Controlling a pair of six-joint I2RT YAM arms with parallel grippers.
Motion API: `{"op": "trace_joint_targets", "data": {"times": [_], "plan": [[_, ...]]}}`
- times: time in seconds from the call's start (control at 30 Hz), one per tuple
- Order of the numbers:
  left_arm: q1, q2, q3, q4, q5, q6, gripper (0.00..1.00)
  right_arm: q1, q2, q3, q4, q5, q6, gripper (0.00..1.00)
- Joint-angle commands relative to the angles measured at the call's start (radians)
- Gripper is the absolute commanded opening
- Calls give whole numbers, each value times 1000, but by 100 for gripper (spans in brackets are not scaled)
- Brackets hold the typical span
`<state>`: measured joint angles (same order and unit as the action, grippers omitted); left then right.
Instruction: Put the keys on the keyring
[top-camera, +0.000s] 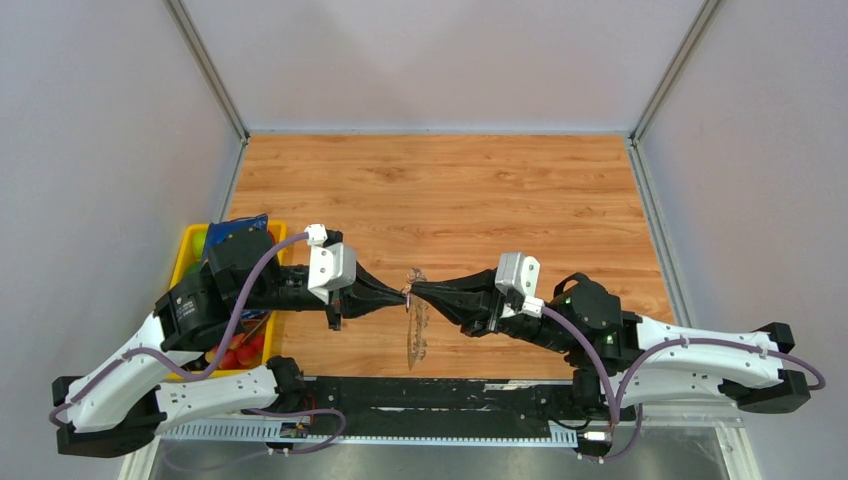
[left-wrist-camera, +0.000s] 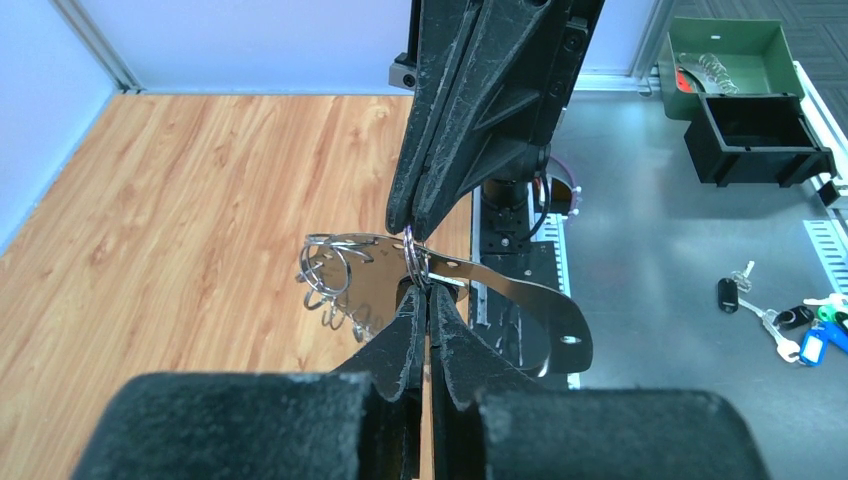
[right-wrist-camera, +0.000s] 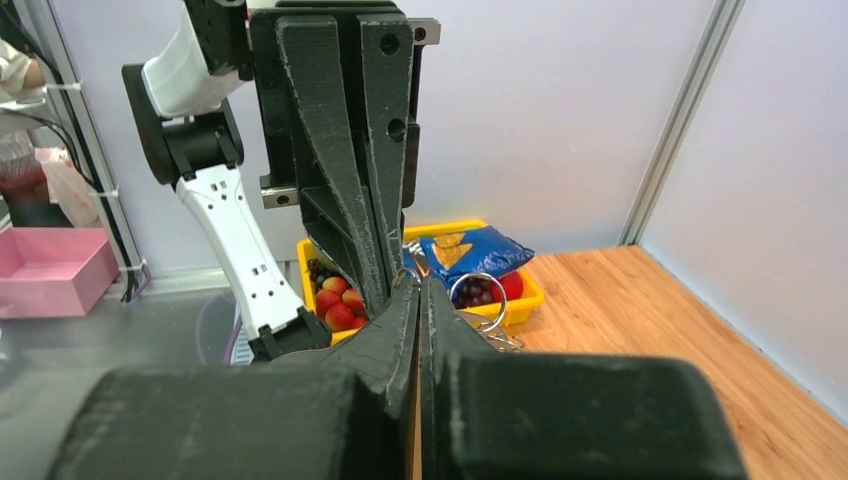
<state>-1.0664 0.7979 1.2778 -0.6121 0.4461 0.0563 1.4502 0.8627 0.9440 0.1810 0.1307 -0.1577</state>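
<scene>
Tip to tip, left jaws and right jaws both pinch the keyring (top-camera: 415, 335).

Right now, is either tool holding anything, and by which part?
The left tool and right tool are both shut on the keyring, pinching one of its small split rings from opposite sides.

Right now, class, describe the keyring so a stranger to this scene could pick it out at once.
Above the near half of the wooden table, the left gripper and the right gripper meet tip to tip. The keyring is pinched between them: a thin curved grey metal plate. Unlike the coloured items in the yellow bin, it is bare metal with wire rings bunched along its rim.
</scene>
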Motion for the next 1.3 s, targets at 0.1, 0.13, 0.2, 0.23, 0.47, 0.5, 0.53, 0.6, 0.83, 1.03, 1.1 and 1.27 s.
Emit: {"op": "trace_joint_targets", "data": {"times": [0.1, 0.13, 0.2, 0.23, 0.47, 0.5, 0.53, 0.6, 0.83, 1.03, 1.1, 1.27], "plan": [[-3, -10, 1, 48, 31, -2, 7, 0, -12, -69, 222, 37, 22, 0], [-3, -9, 1, 49, 30, -4, 7, 0, -10, -75, 238, 38, 23, 0], [-2, -10, 2, 50, 27, -4, 7, 0, -7, -86, 275, 42, 24, 0], [-2, -11, 1, 52, 26, -4, 7, 0, -7, -92, 297, 45, 24, 0], [-3, -13, -1, 58, 17, -7, 11, 4, 19, -96, 381, 52, 23, 0], [-3, -15, -1, 58, 15, -7, 14, 5, 21, -97, 387, 54, 22, 0], [-2, -15, -1, 56, 11, -6, 14, 6, 21, -96, 390, 55, 21, 0], [-2, -18, -1, 55, 4, -7, 18, 8, 23, -94, 392, 56, 20, 0], [-3, -37, 0, 51, -19, -9, 33, 19, 25, -91, 385, 60, 15, 0], [-3, -48, 6, 57, -59, -10, 40, 30, 22, -87, 368, 50, 15, 0], [-3, -54, 10, 62, -95, -12, 41, 34, 20, -84, 359, 47, 15, 0], [-3, -74, 11, 95, -133, -14, 44, 44, 15, -80, 347, 49, 14, 0]]}}
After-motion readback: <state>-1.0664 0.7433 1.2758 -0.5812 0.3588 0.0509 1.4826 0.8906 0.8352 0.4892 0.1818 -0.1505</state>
